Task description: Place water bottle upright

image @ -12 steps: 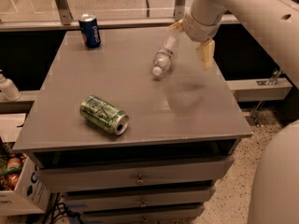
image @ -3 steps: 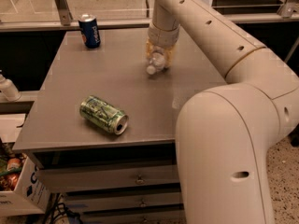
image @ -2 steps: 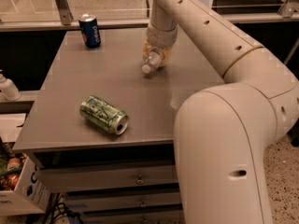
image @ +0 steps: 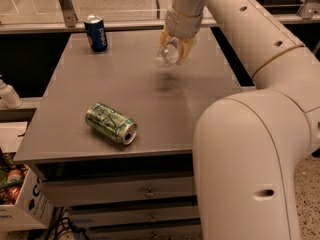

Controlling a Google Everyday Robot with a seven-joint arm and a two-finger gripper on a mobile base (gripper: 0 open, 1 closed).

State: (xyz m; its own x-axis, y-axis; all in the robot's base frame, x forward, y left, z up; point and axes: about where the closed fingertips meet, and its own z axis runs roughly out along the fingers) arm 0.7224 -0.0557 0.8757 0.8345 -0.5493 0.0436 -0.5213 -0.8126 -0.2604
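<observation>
Aloft over the table (image: 150, 114), the down-pointing pincer (image: 176, 49) clasps the water bottle (image: 166, 56).

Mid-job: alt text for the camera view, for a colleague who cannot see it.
The gripper holds the water bottle tilted, cap down and left, in the air over the back of the grey table. A blue can stands upright at the back left corner; a green can lies on its side near the front left.
</observation>
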